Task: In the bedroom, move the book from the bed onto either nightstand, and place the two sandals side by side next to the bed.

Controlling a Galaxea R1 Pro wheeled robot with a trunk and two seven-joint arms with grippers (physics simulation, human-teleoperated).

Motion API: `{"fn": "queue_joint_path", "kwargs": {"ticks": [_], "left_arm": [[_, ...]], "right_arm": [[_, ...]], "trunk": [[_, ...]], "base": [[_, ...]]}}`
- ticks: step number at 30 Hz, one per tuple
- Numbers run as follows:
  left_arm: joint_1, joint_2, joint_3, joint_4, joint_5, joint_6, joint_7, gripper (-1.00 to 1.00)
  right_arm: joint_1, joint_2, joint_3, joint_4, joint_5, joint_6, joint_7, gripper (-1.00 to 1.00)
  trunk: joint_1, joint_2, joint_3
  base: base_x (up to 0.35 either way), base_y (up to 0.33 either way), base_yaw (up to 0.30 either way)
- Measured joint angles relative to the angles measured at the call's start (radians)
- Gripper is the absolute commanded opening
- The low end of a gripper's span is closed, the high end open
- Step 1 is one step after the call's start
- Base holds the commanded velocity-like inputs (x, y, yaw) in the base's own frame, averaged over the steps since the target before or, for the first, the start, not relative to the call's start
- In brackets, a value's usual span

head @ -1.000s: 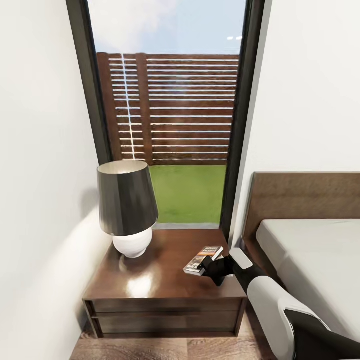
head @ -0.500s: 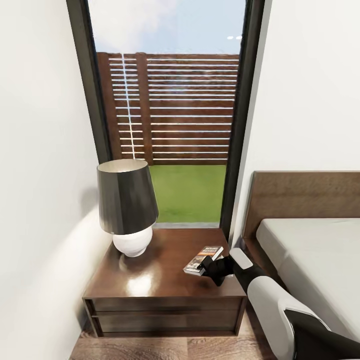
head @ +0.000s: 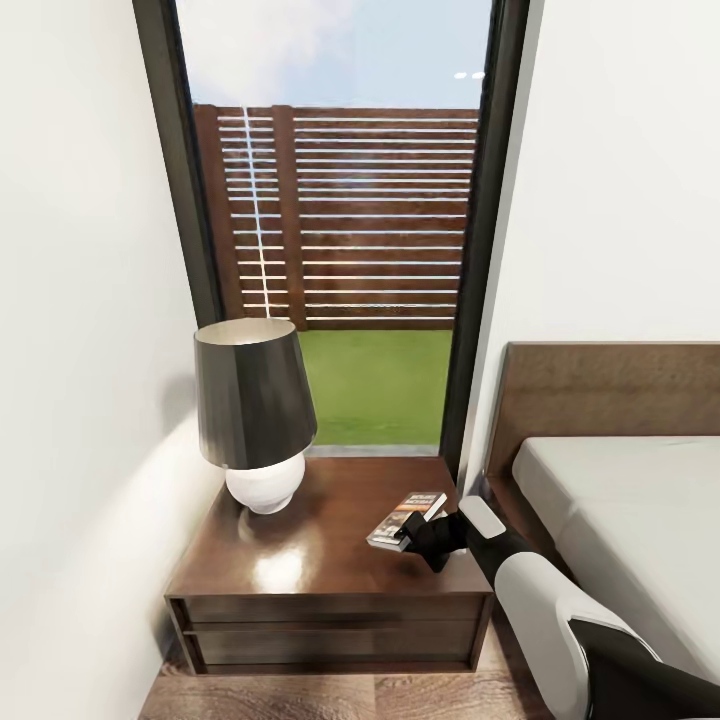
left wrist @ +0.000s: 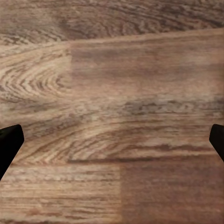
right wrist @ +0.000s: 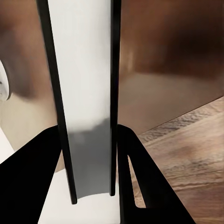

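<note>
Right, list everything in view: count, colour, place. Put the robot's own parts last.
book: one, dark cover with orange band, over the nightstand's right front part, held at its near end; page edge shows between the fingers in the right wrist view.
nightstand: one, dark brown, glossy top, between the left wall and the bed.
lamp: one, dark shade on a white base, on the nightstand's left rear.
bed: one, pale-grey mattress, brown headboard, at right.
window: one, dark-framed, behind the nightstand; brown fence and grass outside.
floor: wood planks.
right gripper: black, jaws closed on the book.
left gripper: black fingertips wide apart over the floor.
</note>
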Motion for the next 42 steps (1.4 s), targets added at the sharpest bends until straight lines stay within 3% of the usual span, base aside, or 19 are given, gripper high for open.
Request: {"fn": "queue_joint_path", "kwargs": {"ticks": [11, 18, 42], "left_arm": [[0.000, 0.000, 0.000, 0.000, 0.000, 0.000, 0.000, 1.00], [0.000, 0.000, 0.000, 0.000, 0.000, 0.000, 0.000, 1.00], [0.000, 0.000, -0.005, 0.000, 0.000, 0.000, 0.000, 1.00]], "right_arm": [[-0.001, 0.000, 0.000, 0.000, -0.001, 0.000, 0.000, -1.00], [-0.002, -0.001, 0.001, 0.000, 0.002, 0.001, 0.000, -1.00], [-0.002, -0.001, 0.000, 0.000, 0.000, 0.000, 0.000, -1.00]], "trunk": [[0.000, 0.000, 0.000], [0.027, -0.049, -0.022], [0.027, -0.049, -0.022]], "base": [[0.000, 0.000, 0.000], [0.000, 0.000, 0.000], [0.000, 0.000, 0.000]]}}
